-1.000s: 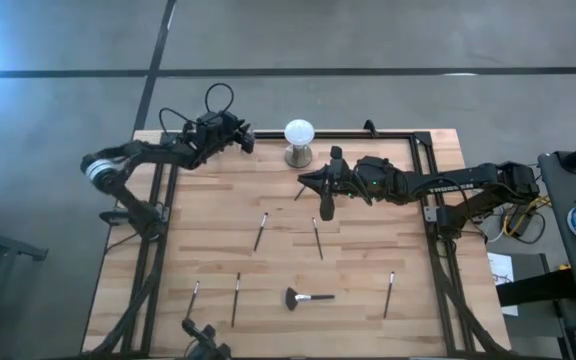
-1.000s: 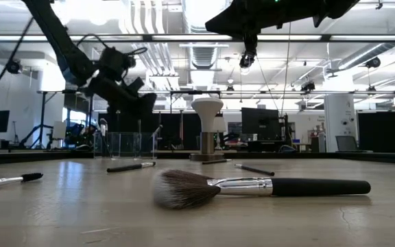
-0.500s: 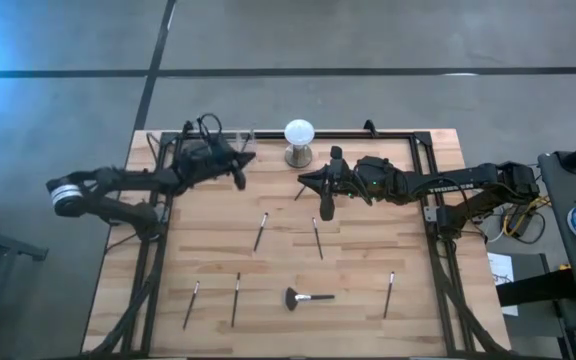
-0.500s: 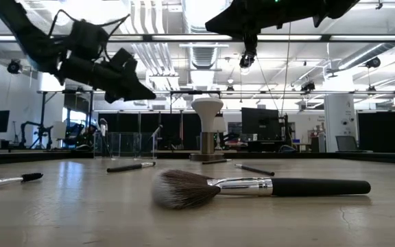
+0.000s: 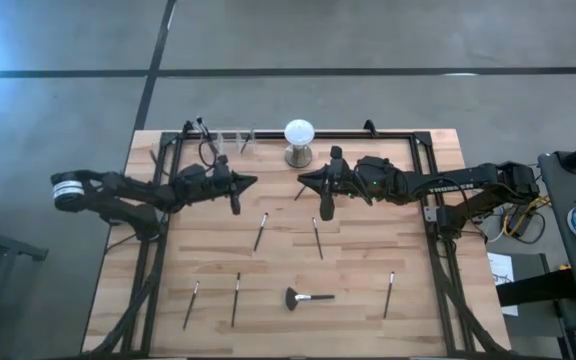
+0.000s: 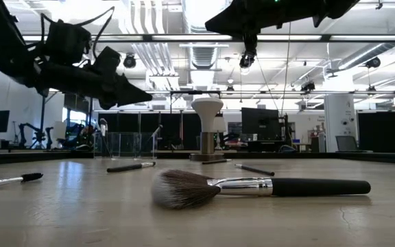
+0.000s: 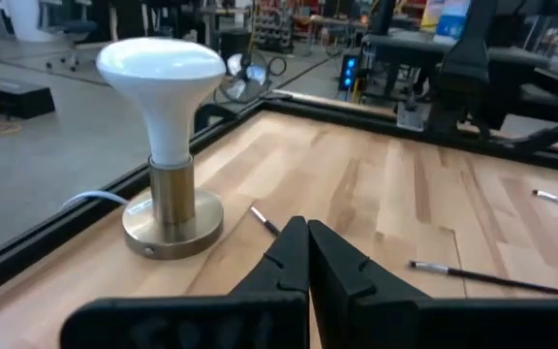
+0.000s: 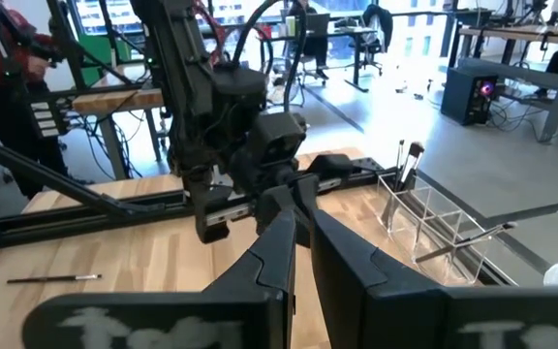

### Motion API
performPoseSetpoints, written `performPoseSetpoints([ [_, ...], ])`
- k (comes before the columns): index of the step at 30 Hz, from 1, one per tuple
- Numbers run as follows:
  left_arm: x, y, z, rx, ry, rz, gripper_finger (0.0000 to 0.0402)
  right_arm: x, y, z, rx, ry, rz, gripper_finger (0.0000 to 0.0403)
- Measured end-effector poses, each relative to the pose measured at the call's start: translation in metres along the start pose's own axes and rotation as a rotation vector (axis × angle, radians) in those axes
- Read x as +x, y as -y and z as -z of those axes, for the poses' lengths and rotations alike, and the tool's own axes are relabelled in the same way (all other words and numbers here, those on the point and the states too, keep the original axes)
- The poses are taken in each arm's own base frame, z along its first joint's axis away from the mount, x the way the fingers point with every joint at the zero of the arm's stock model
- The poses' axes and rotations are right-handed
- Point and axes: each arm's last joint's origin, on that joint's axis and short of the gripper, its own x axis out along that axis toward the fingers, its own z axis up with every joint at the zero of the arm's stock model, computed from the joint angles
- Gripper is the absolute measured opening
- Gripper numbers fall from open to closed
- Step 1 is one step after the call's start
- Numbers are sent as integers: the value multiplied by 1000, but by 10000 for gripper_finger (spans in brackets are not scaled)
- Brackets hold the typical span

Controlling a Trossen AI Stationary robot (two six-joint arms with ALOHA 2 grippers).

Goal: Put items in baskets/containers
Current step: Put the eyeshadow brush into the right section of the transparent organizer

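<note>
On the wooden tabletop the makeup brushes lie scattered: the wide fan-headed brush near the front edge, with slim brushes to either side of it, one off toward my right arm and two toward my left, and two more slim brushes lying farther back, near the middle. The three clear cups stand in a row at the far edge, just beside the white globe on its metal stand, and a few brushes already stand inside them. My left hand hovers above the wood in front of the cups, apart from them, its fingers pressed together tip to tip with nothing between them; from its wrist I see the globe's stand close ahead and a slim brush lying beyond my fingertips. My right hand hangs in front of the globe, facing my left hand across a small gap, its fingers nearly together and empty. Both hands are raised well clear of the tabletop in the low view.
</note>
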Motion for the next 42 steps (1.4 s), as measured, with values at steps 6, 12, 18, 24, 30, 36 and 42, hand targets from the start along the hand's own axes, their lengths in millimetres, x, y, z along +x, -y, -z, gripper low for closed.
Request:
performPoseSetpoints([
  [6, -2, 0, 0, -15, 14, 0, 0, 0, 1, 0, 12, -5, 3, 33],
  [12, -1, 0, -2, 21, 33, 0, 0, 0, 0, 14, 92, -118, 97, 33],
  [18, -1, 0, -2, 24, 38, 0, 0, -5, -1, 31, 192, -256, 246, 33],
  [24, -1, 0, -2, 23, 37, 0, 0, -9, 0, 49, 330, -363, 397, 33],
  [30, -2, 0, 1, 15, 3, -2, 0, -5, 2, 78, 511, -500, 517, 43],
  [36, -4, 0, 7, 22, -22, -5, 0, 6, -5, 111, 688, -657, 530, 87],
  [42, -4, -1, 7, 24, -22, -9, 0, 32, -18, 127, 727, -753, 549, 126],
])
